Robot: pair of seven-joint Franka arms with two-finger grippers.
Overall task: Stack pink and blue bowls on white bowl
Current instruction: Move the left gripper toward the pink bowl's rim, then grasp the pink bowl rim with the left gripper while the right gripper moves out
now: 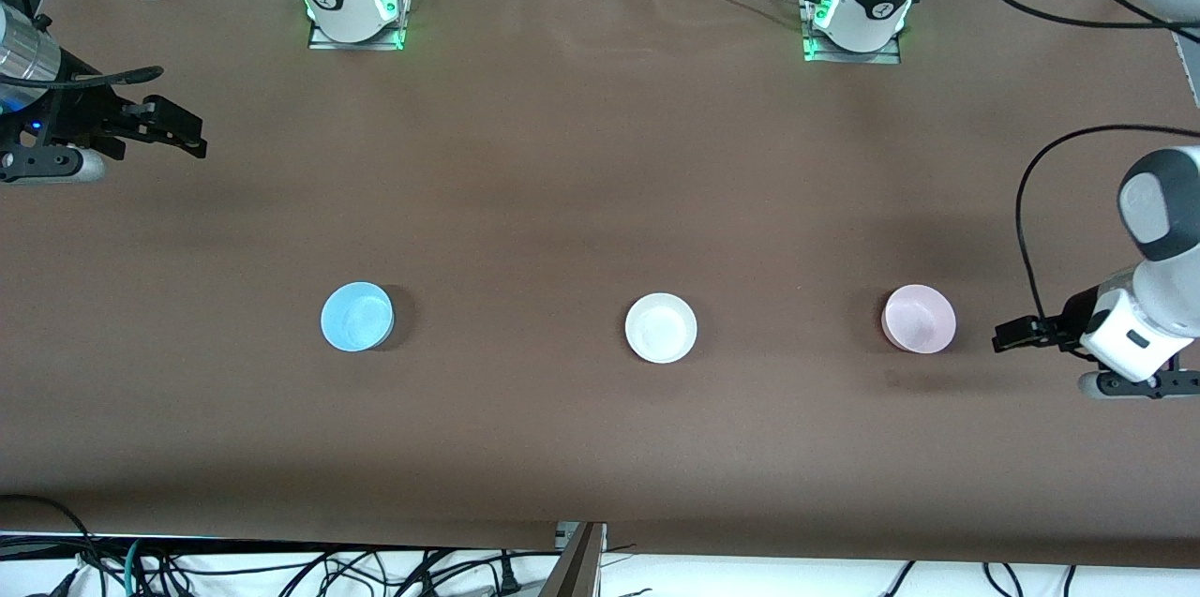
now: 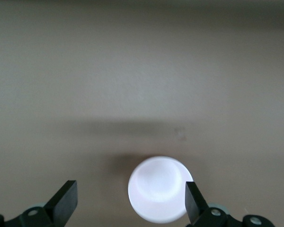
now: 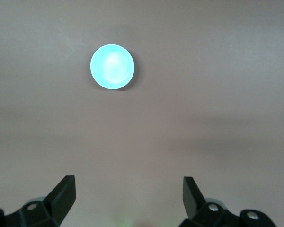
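Bowls sit in a row across the brown table [image 1: 600, 156] in the front view, well apart from one another: the light blue bowl [image 1: 356, 317] toward the right arm's end, the white bowl [image 1: 661, 327] in the middle, and the pale pink bowl [image 1: 919, 319] toward the left arm's end, each upright and separate, none stacked. The left gripper [image 1: 1005, 335] hangs well above the table to the side of the pink bowl at the table's edge, apart from it, while the right gripper [image 1: 192, 133] is up over bare cloth at its own end, well away from the blue bowl. From the left wrist view, the left gripper [image 2: 131, 201] has its two black fingers [image 2: 66, 198] spread wide, and the pink bowl [image 2: 156, 189], washed out nearly white, lies on the table between them, close to one finger, with nothing clamped. From the right wrist view, the right gripper [image 3: 128, 194] also has its fingers [image 3: 65, 191] wide apart and holding nothing, with the blue bowl [image 3: 112, 66] well off on the cloth
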